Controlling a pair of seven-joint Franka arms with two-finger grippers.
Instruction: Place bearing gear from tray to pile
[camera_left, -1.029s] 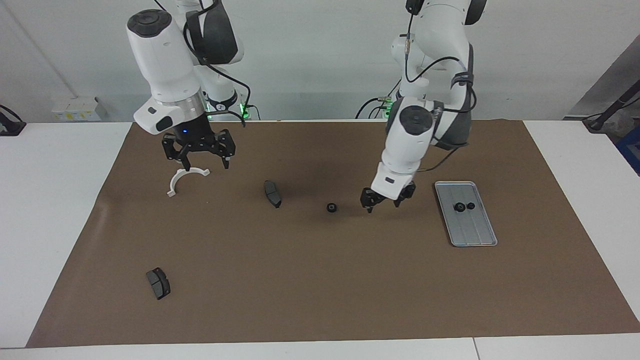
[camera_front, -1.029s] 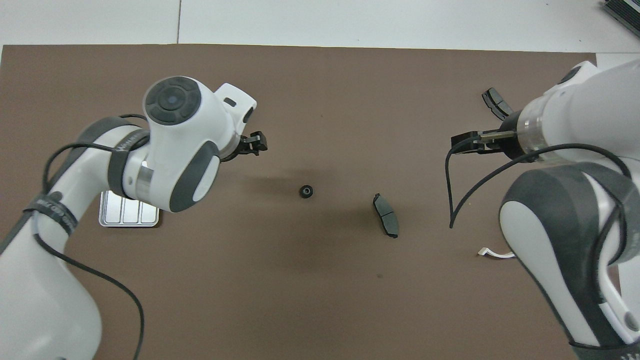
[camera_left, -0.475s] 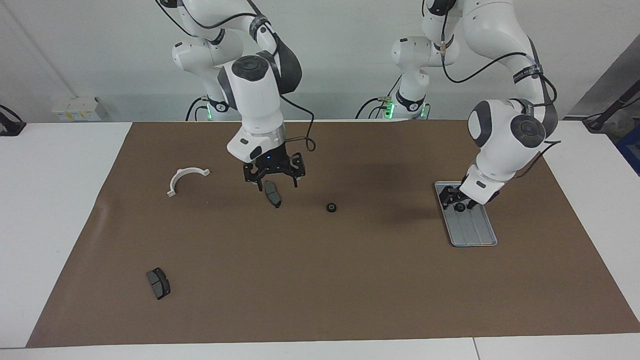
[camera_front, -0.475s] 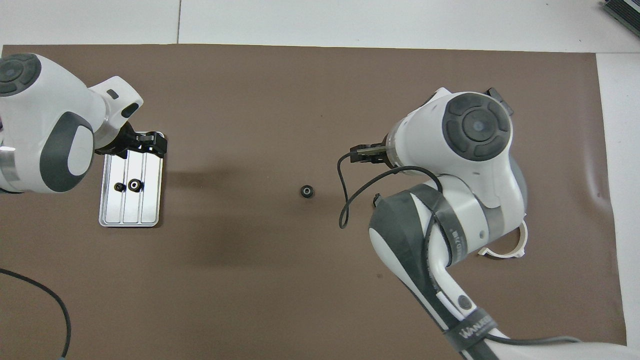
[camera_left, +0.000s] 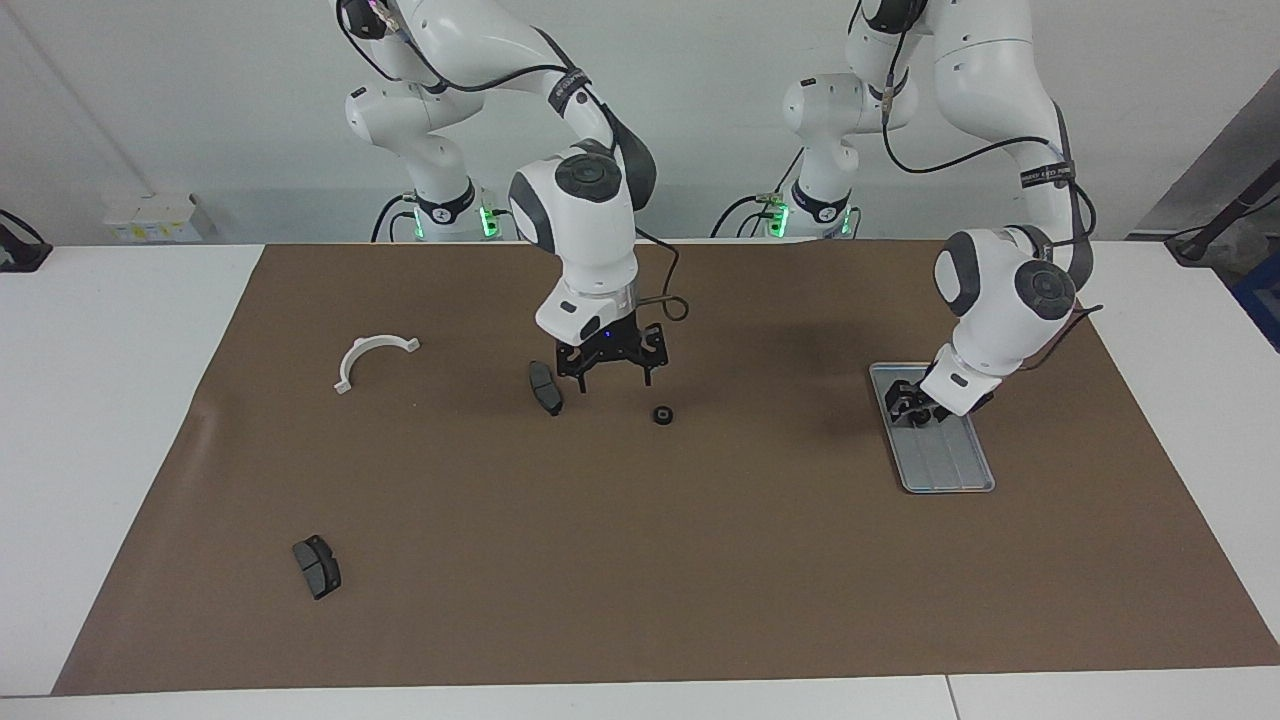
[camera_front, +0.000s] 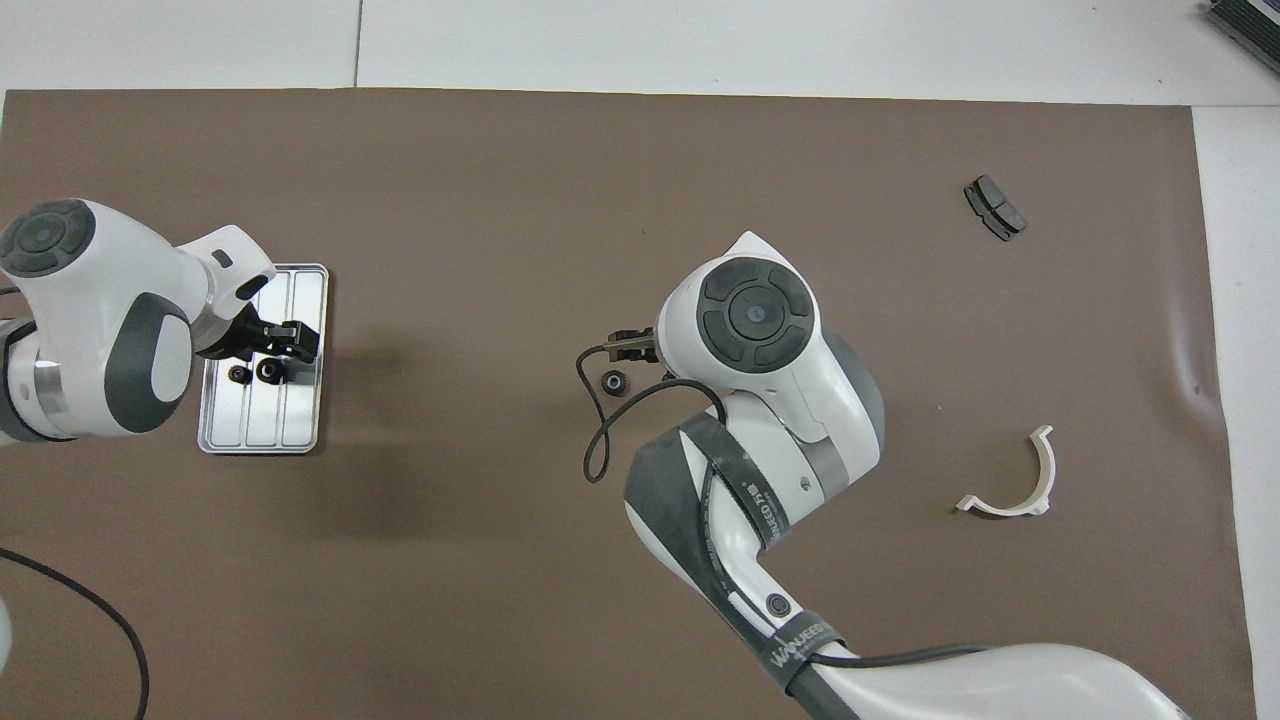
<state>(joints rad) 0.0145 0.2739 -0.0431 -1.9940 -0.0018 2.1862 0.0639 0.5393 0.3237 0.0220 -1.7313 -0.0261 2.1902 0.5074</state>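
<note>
The silver tray (camera_left: 950, 460) (camera_front: 290, 420) lies at the left arm's end of the mat. Two small black bearing gears (camera_front: 268, 371) sit side by side on it. My left gripper (camera_left: 915, 405) (camera_front: 275, 342) is down in the tray right at them, fingers apart, and it hides them in the facing view. A third gear (camera_left: 662, 414) (camera_front: 614, 382) lies mid-mat. My right gripper (camera_left: 610, 368) hangs open well above the mat, between that gear and a dark brake pad (camera_left: 545, 388). The pile's parts are scattered: this pad, a second pad (camera_left: 317, 566) (camera_front: 994, 208) and a white bracket (camera_left: 372, 357) (camera_front: 1012, 482).
A brown mat (camera_left: 700, 560) covers the table's middle, with white tabletop around it. In the overhead view the right arm's wrist covers the middle brake pad. The right arm's cable loops down beside the mid-mat gear.
The left gripper went from mid-mat to the tray and sank to the gears, its fingers narrowing. The right gripper swept from over the bracket, past the brake pad, toward the mid-mat gear.
</note>
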